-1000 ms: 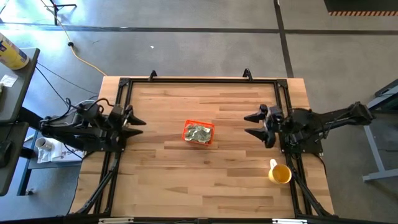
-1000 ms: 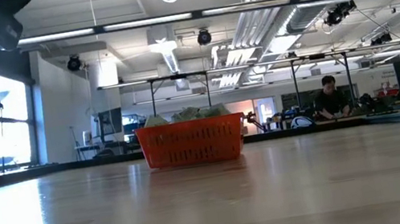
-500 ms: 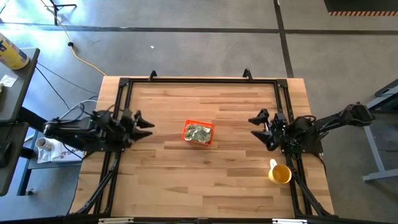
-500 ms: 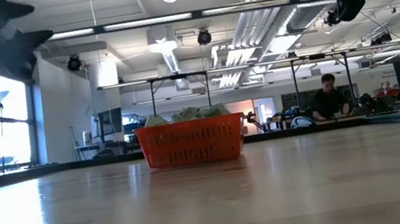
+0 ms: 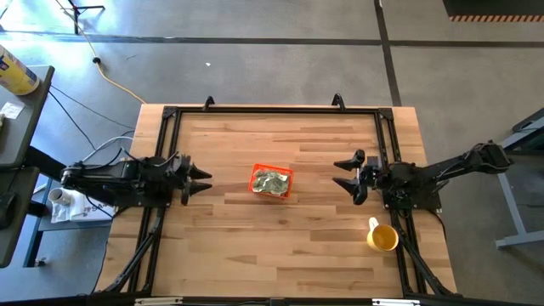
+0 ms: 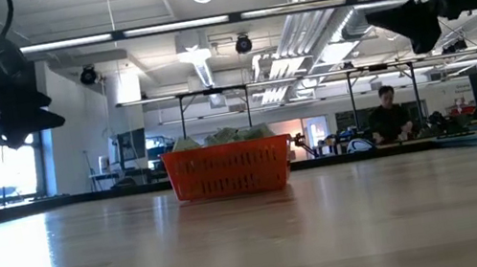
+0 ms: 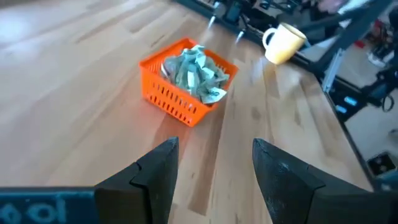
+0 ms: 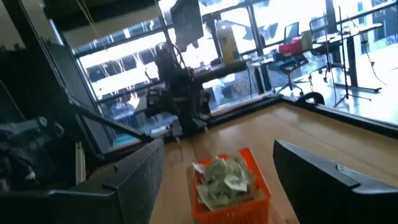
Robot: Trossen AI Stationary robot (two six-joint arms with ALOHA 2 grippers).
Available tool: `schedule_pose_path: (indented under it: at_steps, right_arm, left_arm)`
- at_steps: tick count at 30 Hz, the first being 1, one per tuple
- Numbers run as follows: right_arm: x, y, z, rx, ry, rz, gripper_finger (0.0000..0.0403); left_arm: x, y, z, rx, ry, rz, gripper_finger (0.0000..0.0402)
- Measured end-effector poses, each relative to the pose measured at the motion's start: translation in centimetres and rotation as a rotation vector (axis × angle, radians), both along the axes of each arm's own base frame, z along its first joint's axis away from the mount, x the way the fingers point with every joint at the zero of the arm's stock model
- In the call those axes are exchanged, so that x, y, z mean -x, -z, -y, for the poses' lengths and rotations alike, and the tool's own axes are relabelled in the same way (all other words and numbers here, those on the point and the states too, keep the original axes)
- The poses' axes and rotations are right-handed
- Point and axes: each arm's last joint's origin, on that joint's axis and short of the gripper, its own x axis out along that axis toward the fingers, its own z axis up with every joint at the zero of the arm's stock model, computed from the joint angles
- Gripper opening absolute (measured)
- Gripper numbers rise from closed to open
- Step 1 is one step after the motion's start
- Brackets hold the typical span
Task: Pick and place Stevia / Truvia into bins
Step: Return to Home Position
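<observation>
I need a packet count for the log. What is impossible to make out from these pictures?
Packet count: the Stevia packets lie heaped and overlapping in the orange bin, in every view.
Low view: the bin's front wall hides the lower packets and the table behind it.
Packet print: too small to read in any view.

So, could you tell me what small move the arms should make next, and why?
Probably retract both arms toward their own table sides. The packets are heaped in the orange bin, none shows loose on the table, and the left gripper and right gripper hang open and empty, apart from the bin.
</observation>
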Motion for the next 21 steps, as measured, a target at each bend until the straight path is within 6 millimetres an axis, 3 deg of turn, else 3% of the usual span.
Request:
schedule_pose_path:
  at_steps: [5, 21]
  right_arm:
    - [-0.1, 0.9, 0.0, 0.017, -0.001, -0.096, 0.0291]
    - [0.0, 2.9, 0.0, 0.052, -0.001, -0.3, 0.0291]
  left_arm:
    - [0.0, 0.0, 0.0, -0.093, 0.031, -0.01, 0.0239]
    - [0.0, 0.0, 0.0, -0.098, 0.039, -0.011, 0.0239]
